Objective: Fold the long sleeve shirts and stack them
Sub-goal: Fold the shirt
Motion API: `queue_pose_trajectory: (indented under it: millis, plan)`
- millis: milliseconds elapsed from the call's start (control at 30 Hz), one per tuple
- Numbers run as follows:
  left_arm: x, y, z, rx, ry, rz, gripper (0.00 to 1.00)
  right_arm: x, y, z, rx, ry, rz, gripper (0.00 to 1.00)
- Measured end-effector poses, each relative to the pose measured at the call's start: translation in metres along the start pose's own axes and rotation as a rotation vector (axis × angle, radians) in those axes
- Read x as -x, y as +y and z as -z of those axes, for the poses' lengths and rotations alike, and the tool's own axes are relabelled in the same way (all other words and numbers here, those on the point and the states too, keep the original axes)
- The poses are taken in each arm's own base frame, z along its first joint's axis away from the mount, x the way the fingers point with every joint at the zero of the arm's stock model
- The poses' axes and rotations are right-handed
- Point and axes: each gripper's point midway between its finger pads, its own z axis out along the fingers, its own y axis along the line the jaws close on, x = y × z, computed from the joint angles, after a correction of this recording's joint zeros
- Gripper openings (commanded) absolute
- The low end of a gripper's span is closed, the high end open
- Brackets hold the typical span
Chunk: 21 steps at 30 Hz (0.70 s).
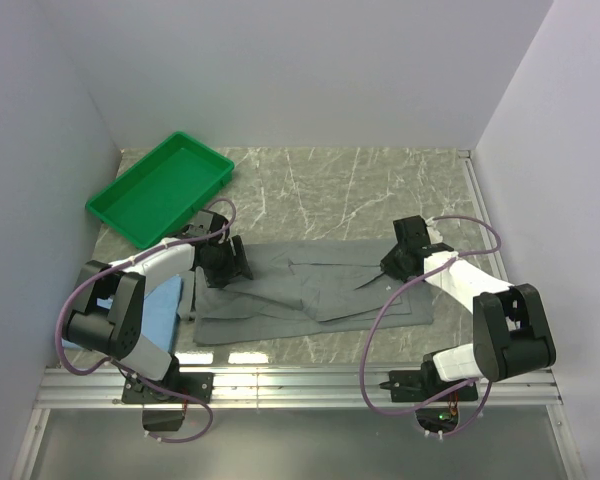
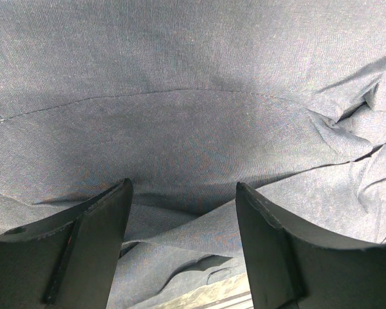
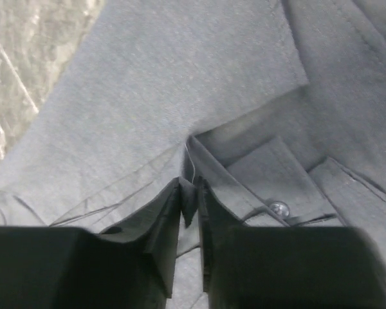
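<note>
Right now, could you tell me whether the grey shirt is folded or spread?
Partly folded: the grey shirt lies flat, with layers lapped over its middle.

"Where is the top camera?"

"High up, behind the arms [image 1: 460, 285]. It looks down from far away and sees the whole table [image 1: 360, 180]."

"And the other two?"

"One sits on each wrist. Each looks down past its own fingers [image 2: 90, 244], very close to the cloth."

"What do they all see?"

"The grey shirt [image 1: 310, 290]. The left one sees its left end. The right one sees its right end, with a button [image 3: 279, 208]."
</note>
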Motion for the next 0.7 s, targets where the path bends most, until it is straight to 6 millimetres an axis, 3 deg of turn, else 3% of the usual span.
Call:
queue_pose_trajectory:
  millis: [133,300,500,700]
  plan:
    - [0.000,0.000,0.000,0.000,0.000,0.000,0.73,0.002,0.004,0.002,0.018,-0.009,0.002,0.00]
    - [0.000,0.000,0.001,0.001,0.000,-0.004,0.73,0.014,0.012,0.017,0.058,-0.054,0.001,0.00]
    - [0.001,0.002,0.003,0.017,0.001,-0.019,0.74,0.041,0.036,0.043,0.142,-0.147,-0.018,0.00]
    - [0.003,0.003,0.005,0.035,0.005,-0.030,0.78,0.053,0.046,0.049,0.172,-0.192,-0.028,0.00]
